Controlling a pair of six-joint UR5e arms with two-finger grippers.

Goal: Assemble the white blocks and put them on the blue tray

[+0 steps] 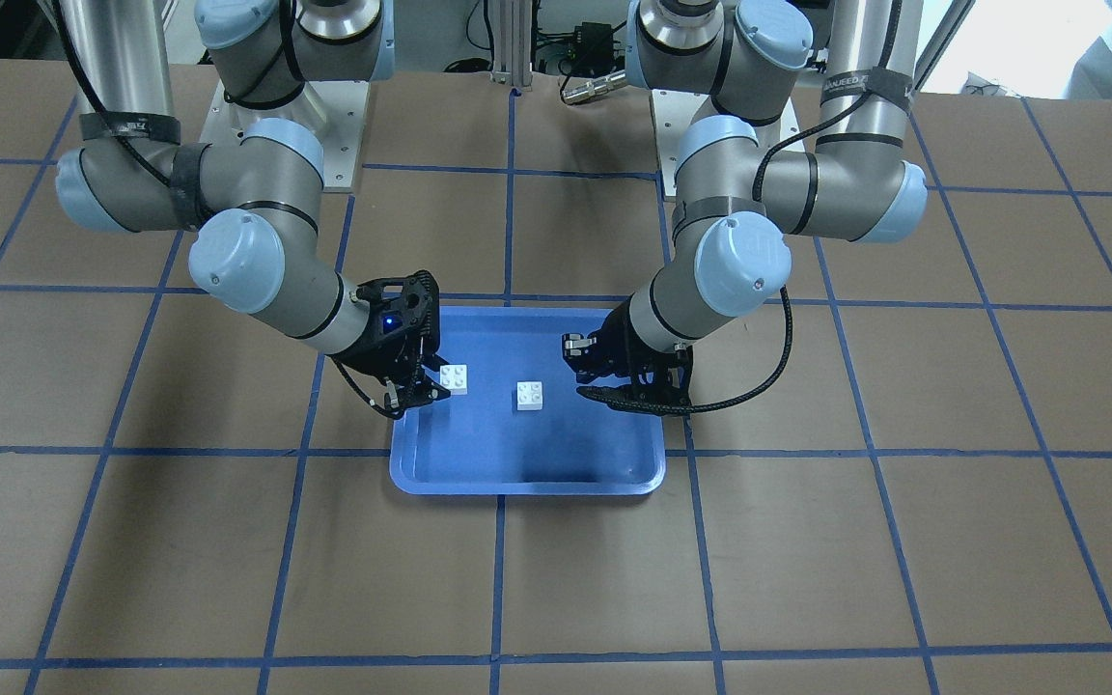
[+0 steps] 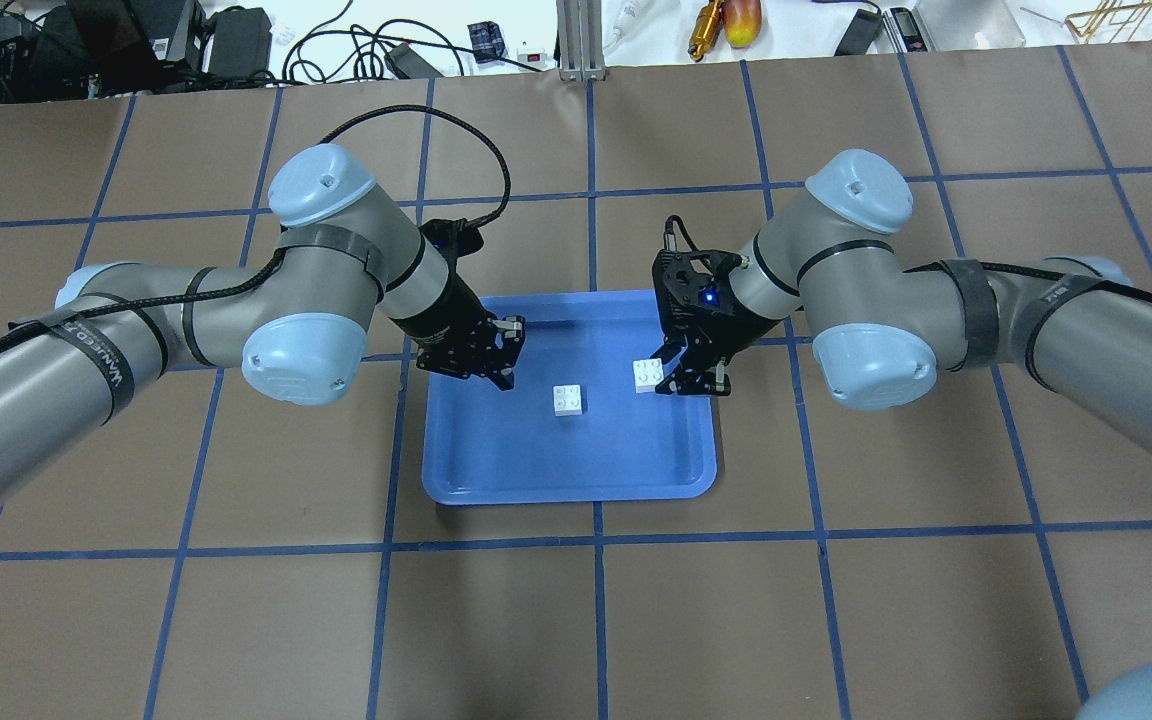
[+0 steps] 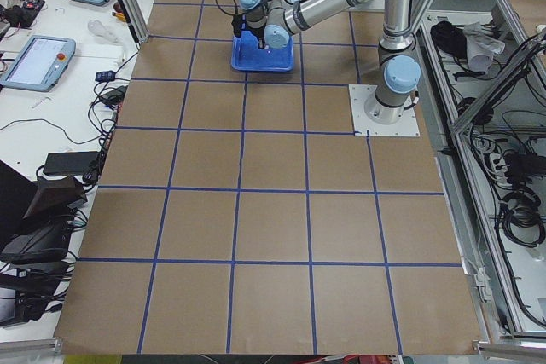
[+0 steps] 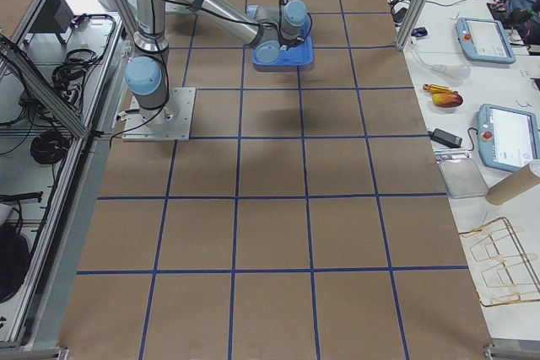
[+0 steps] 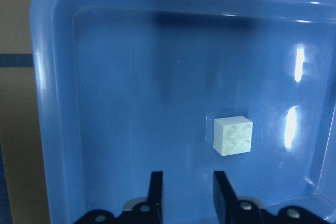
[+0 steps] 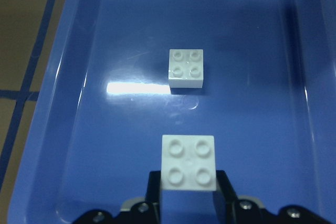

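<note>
My wrist cameras settle it: right end effector (image 6: 188, 184) grips one white block (image 6: 188, 167) over the blue tray (image 6: 79, 129), left end effector (image 5: 187, 179) narrow, empty

White blocks (image 2: 567, 399), blue tray (image 2: 536, 460), brown table (image 2: 236, 630) crossed by blue grid lines (image 2: 597, 540).

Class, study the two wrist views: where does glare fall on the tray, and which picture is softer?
Right wrist view: a white glare streak lies on the blue tray floor, left of the loose white block; the held white block is sharp. Left wrist view: two bright upright patches near the tray's right wall; the picture is softer, the studs faint.
</note>
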